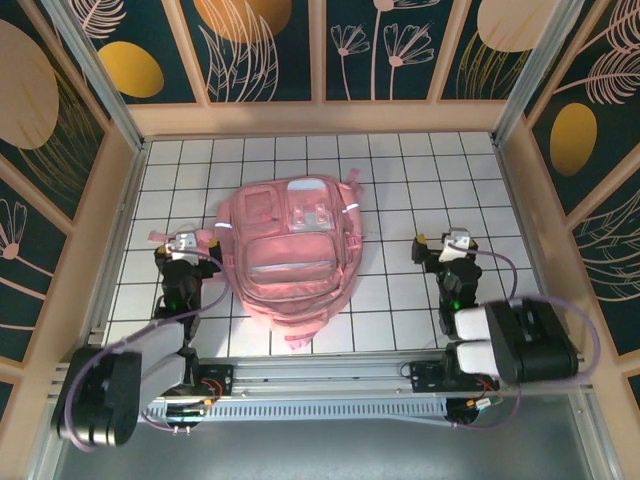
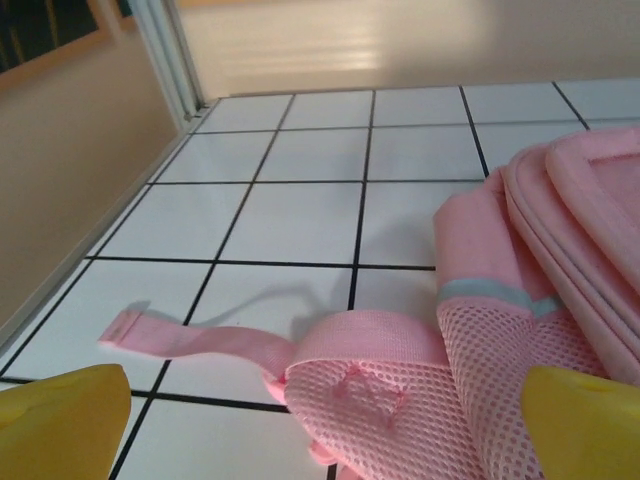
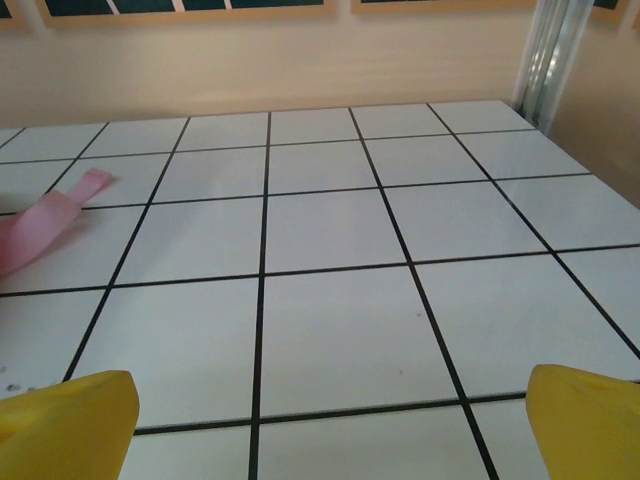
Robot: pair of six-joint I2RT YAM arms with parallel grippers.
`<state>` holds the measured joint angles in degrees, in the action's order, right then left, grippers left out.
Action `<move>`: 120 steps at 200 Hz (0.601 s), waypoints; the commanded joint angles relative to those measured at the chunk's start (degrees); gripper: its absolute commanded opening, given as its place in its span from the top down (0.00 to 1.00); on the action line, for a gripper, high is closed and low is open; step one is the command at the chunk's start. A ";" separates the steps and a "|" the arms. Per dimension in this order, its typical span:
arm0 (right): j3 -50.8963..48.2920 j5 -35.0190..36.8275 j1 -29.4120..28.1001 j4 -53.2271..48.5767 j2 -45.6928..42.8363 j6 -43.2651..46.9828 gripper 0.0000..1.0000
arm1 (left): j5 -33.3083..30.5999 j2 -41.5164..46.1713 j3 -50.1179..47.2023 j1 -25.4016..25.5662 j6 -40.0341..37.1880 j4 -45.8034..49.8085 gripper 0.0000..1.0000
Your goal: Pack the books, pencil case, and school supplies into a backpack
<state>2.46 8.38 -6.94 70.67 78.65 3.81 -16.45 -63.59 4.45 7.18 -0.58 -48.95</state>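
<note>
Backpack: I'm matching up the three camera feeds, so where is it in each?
Top external: backpack lies flat at the centre of the table.
Left wrist: backpack body and mesh strap, lower right.
Right wrist: its pink strap end at the left edge.
Shared landmark: the white table's black grid.

Backpack centred on the table, left gripper just beside its left edge, right gripper well apart to its right
</note>
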 commanded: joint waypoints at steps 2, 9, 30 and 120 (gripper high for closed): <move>3.26 2.96 1.61 18.07 8.74 0.61 0.01 | 6.04 -7.43 2.56 -1.00 -4.61 -17.29 0.01; 3.34 0.84 3.85 16.40 8.24 -1.73 0.01 | 6.42 -9.70 3.19 -1.42 -4.56 -19.63 0.01; 3.69 -1.90 5.87 20.14 12.76 -3.05 0.01 | 10.14 -12.73 8.77 -3.08 -3.40 -12.64 0.01; 8.75 -0.95 7.62 8.28 11.17 -6.07 0.01 | 9.29 -12.68 7.51 -3.14 -0.10 -16.82 0.01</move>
<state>10.57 6.96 1.04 79.02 89.56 -1.87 -7.51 -77.76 14.48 4.43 -2.98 -58.59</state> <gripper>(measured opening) 0.992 0.990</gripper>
